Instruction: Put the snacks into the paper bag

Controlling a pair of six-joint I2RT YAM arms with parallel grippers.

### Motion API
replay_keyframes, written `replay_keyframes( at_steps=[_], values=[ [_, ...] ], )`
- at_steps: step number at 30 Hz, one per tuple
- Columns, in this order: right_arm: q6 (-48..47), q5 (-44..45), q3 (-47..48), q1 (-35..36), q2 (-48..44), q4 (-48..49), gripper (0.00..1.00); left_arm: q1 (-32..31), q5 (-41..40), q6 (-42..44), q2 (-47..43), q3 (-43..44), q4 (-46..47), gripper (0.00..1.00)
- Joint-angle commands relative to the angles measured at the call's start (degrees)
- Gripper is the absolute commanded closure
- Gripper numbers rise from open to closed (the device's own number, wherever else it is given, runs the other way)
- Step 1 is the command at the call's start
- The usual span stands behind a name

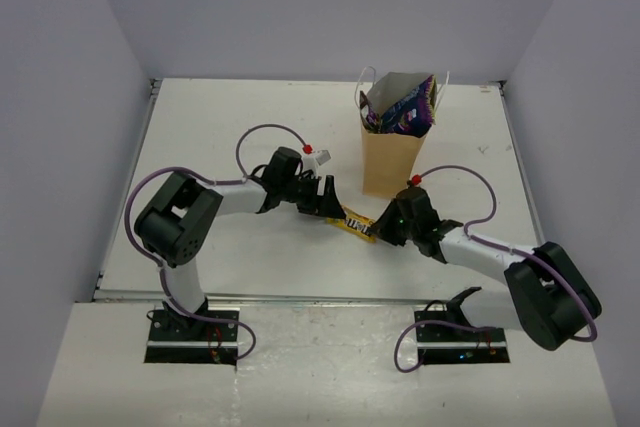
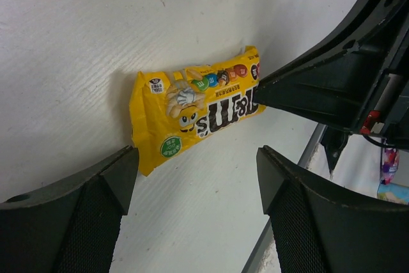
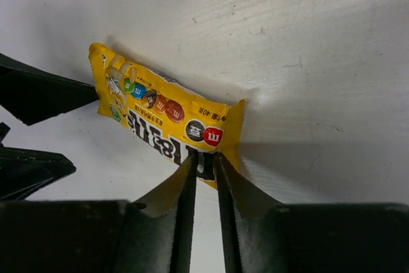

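We see the yellow M&M's pack (image 1: 358, 221) out in the middle of the bench (image 1: 220, 127), somewhat nearer the near edge than the far one, between the two wrists. The right arm (image 1: 480, 247) reaches in from the near right corner. The right jaws are slightly open at the pack's short end, the one printed with the red and black candies. In the right wrist view the pack (image 3: 160, 116) runs away from the jaws toward the upper left. A shadow falls on the bench beside it, but we cannot tell whether it is lifted clear or resting there. The left arm (image 1: 235, 197) comes from the near left corner, and the left jaws stand wide open, gripping nothing. In the left wrist view the pack (image 2: 195, 113) lies beyond the gap between them, apart from both, and the dark right jaws meet its far end. The paper bag (image 1: 390, 162) stands upright toward the far edge, a little right of the middle, just beyond the pack. The large purple chip bag (image 1: 405, 107) pokes out of its open top.
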Motion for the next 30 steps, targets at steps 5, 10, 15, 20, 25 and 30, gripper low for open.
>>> replay_keyframes(
  at_steps=[5, 10, 15, 20, 25, 30],
  values=[
    [-1.09, -0.62, 0.21, 0.13, -0.29, 2.02, 0.1, 0.32, 0.72, 0.77, -0.86, -0.7, 2.37, 0.21],
    [-1.44, -1.41, 0.82, 0.13, 3.56, 3.95, 0.08, 0.23, 1.15, -0.19, -0.25, -0.52, 3.42, 0.21],
    [-2.15, -3.52, 3.63, 0.83, 9.99, 5.45, 0.31, -0.21, 1.16, -0.72, 0.19, 0.44, 3.6, 0.21],
    [-1.71, -2.47, 3.99, 1.89, 10.88, 5.55, 0.82, -0.38, 1.07, -0.72, 0.19, 0.44, 3.6, 0.22],
    [-1.8, 0.52, 2.93, 2.06, 5.7, 2.56, 1.0, -0.38, 1.24, -0.63, 0.11, 0.27, 3.51, 0.22],
    [-2.06, 2.89, 1.88, 2.85, -1.68, -1.48, 1.0, -0.38, 0.81, 0.06, -2.53, 0.44, 1.59, 0.22]
  ],
)
